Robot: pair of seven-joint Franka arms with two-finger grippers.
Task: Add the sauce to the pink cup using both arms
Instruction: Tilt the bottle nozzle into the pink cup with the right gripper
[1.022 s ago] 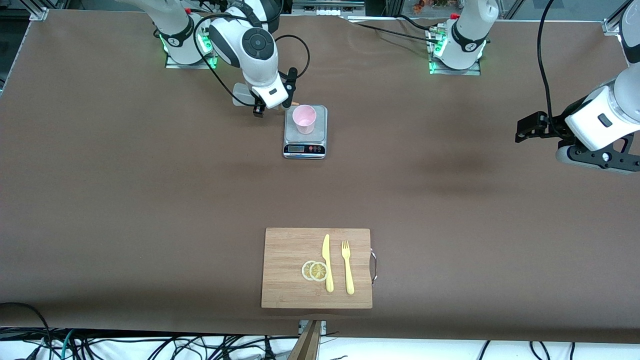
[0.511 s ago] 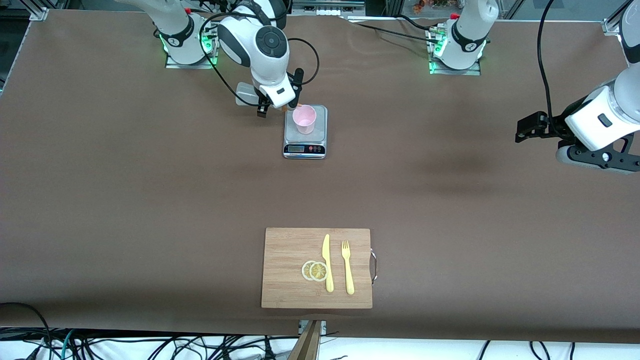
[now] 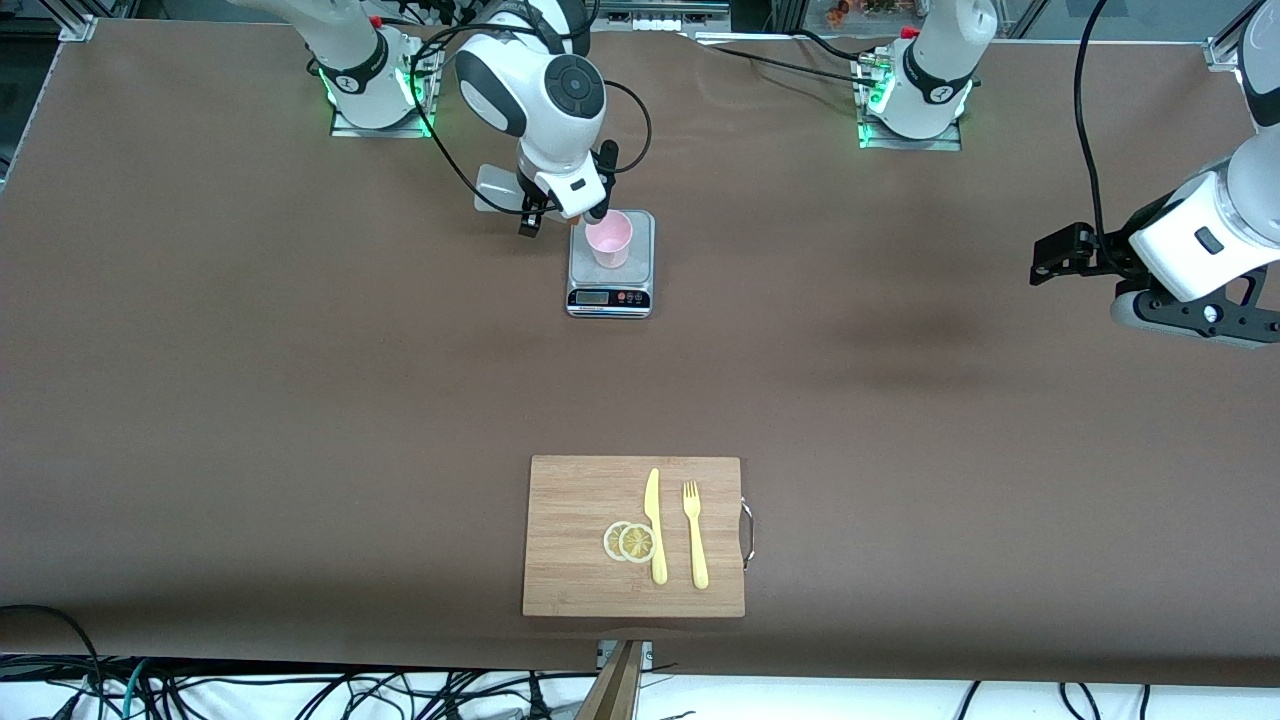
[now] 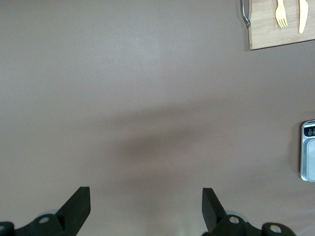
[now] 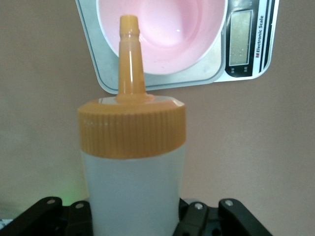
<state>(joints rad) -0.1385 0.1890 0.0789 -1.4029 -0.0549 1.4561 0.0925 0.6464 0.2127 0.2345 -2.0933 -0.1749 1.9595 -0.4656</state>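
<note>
The pink cup (image 3: pixel 609 241) (image 5: pixel 172 34) stands upright on a small steel kitchen scale (image 3: pixel 610 297) (image 5: pixel 113 83). My right gripper (image 3: pixel 568 210) (image 5: pixel 135 216) is shut on the sauce bottle (image 5: pixel 133 172), holding its whitish body just beside the cup. The orange cap (image 5: pixel 132 130) and thin nozzle (image 5: pixel 130 54) point at the cup's mouth, the tip showing over its rim. In the front view the right hand hides most of the bottle. My left gripper (image 3: pixel 1045 262) (image 4: pixel 146 196) waits open and empty over bare table at the left arm's end.
A wooden cutting board (image 3: pixel 575 500) (image 4: pixel 275 37) lies near the front edge with a yellow knife (image 3: pixel 655 525), a yellow fork (image 3: pixel 693 535) and two lemon slices (image 3: pixel 630 541). Both arm bases stand along the back edge. Brown table surrounds the scale.
The right gripper has carried the bottle sideways toward the cup, bringing the nozzle to the cup's rim. The left arm has not moved.
</note>
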